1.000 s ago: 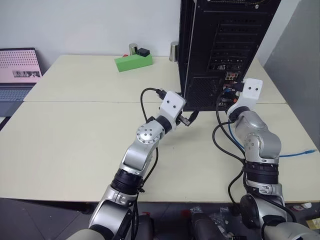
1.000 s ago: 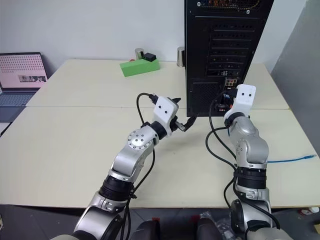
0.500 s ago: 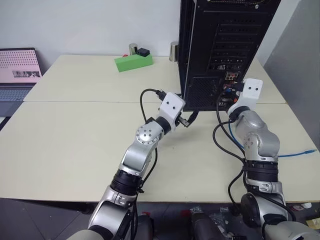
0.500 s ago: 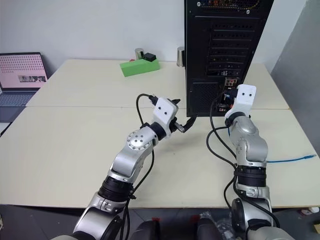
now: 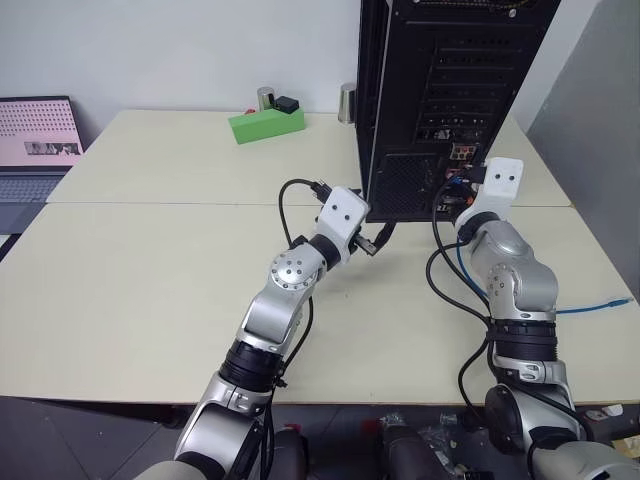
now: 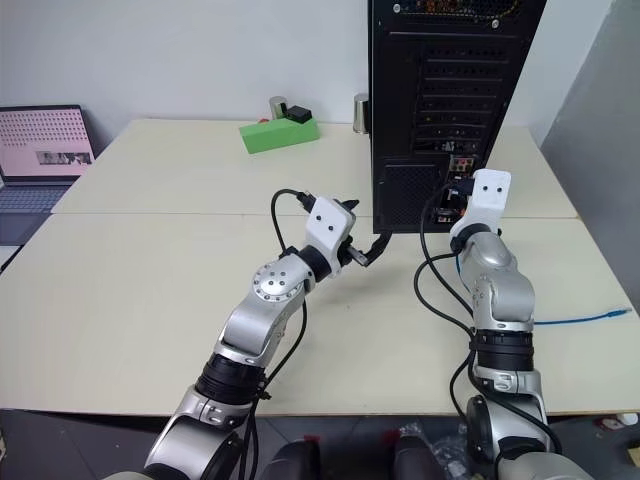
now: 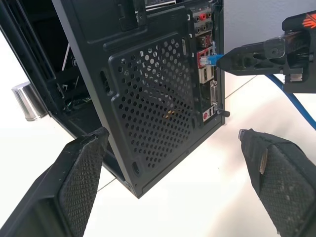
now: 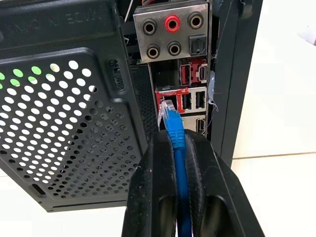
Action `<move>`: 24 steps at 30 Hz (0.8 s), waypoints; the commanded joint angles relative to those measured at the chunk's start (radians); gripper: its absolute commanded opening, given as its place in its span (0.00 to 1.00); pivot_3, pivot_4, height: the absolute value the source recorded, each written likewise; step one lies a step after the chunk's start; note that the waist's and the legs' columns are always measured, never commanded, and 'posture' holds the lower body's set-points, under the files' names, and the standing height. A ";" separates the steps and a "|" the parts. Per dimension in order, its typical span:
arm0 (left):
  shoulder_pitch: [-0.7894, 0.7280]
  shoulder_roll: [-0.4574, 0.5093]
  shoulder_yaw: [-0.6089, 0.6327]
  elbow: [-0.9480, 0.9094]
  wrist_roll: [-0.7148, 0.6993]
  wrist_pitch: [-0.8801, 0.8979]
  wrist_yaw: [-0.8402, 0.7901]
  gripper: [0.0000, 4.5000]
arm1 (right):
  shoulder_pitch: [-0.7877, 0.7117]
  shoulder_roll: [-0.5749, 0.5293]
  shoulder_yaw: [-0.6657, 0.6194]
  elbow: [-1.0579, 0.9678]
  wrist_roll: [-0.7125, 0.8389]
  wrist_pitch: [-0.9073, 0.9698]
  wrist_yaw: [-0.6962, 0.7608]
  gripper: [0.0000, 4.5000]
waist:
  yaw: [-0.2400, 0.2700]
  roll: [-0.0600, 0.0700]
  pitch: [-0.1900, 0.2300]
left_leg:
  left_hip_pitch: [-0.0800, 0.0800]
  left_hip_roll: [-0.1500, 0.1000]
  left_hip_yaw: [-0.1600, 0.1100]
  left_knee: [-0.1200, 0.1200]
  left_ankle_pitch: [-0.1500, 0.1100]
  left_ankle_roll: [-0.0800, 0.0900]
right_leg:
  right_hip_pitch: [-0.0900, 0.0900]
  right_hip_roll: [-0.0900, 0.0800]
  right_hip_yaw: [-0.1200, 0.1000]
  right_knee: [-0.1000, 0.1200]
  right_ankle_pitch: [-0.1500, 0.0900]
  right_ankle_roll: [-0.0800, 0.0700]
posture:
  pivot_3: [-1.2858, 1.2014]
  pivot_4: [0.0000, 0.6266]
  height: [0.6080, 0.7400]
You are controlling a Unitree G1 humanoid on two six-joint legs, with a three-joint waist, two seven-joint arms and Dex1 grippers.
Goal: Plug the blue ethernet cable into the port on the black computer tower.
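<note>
The blue ethernet cable [image 8: 175, 129] is clamped in the right gripper [image 8: 174, 148] at the black computer tower [image 8: 74, 89] ports; the left gripper [image 7: 173, 148] is held open

Both arms are silver metal with round, screw-dotted joints and black collars. Each wrist [image 5: 340, 212] wears a white block with 2 dark dots, and black cables [image 5: 445, 285] loop alongside.

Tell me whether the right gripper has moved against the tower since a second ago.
No. The right gripper sits at the same spot beside the black computer tower, jaws shut on the blue ethernet cable at the rear ports.
</note>
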 commanded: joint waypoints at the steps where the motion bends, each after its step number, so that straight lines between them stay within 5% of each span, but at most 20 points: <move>1: -0.003 -0.003 -0.006 -0.046 0.007 -0.017 -0.004 1.00 | -0.027 -0.028 0.003 -0.023 -0.023 -0.037 0.000 0.00 | 0.000 0.000 0.000 | 0.000 0.000 0.000 0.000 0.000 0.000 | 0.000 0.000 0.000 0.000 0.000 0.000 | 0.52 0.24 1.00; 24: 0.010 -0.001 -0.015 -0.058 0.015 -0.020 -0.010 1.00 | -0.023 -0.024 0.004 -0.043 -0.029 -0.025 -0.015 0.00 | 0.001 0.000 0.000 | 0.000 0.000 0.000 0.000 0.000 0.000 | 0.000 0.000 0.000 0.000 0.000 0.000 | 0.52 0.24 1.00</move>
